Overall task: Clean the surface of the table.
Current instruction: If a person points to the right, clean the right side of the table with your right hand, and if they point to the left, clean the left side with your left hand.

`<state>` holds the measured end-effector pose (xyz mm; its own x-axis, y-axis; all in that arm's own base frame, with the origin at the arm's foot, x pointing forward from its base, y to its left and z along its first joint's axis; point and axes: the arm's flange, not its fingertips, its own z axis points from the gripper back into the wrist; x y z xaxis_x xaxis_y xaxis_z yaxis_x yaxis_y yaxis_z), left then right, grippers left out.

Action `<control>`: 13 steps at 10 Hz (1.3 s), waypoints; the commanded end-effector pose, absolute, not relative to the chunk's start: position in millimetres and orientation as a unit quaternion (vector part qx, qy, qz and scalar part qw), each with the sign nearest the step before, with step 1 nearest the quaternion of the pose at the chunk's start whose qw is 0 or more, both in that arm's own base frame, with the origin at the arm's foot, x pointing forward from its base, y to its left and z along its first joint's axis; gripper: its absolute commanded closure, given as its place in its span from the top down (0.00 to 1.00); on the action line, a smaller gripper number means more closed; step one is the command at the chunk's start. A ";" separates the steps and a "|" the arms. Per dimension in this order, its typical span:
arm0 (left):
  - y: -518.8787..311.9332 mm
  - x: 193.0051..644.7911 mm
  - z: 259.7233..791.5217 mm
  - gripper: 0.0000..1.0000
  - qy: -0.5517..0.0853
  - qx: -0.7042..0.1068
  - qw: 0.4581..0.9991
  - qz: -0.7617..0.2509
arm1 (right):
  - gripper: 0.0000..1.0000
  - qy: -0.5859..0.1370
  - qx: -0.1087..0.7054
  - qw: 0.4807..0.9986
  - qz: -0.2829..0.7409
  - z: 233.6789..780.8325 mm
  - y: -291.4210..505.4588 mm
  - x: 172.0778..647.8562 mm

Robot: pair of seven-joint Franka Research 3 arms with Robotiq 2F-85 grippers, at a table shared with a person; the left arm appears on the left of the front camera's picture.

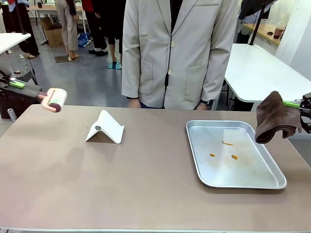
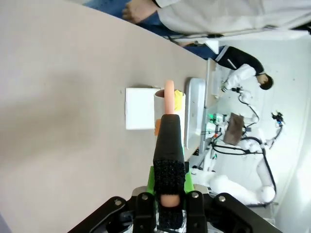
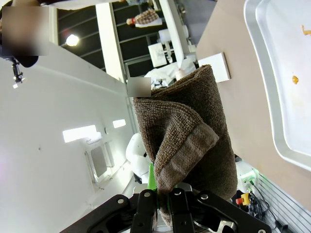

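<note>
3 sm. orange bits (image 1: 227, 143) in tray (image 1: 248, 170)

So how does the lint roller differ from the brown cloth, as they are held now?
The lint roller is a stiff tool with a pink handle and white roll; the cloth is soft, dark brown and folded. The roller sticks out sideways from the left end effector at the table's far left corner; the cloth hangs from the right end effector beside the tray. Both are gripped and off the table.
</note>
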<state>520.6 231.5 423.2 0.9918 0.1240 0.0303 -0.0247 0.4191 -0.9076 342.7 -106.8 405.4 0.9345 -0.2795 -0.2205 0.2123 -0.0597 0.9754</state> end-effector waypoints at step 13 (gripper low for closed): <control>333.4 328.4 403.7 0.22 -0.031 -0.616 0.787 -0.010 | 0.00 -0.030 0.713 0.677 -0.180 410.1 -107.3 344.3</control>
<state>325.8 335.3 398.4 0.9977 -0.0006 0.0679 0.0659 0.2512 -0.9657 342.9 -106.9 405.0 0.9342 -0.2795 -0.2218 0.2135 -0.0602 0.9751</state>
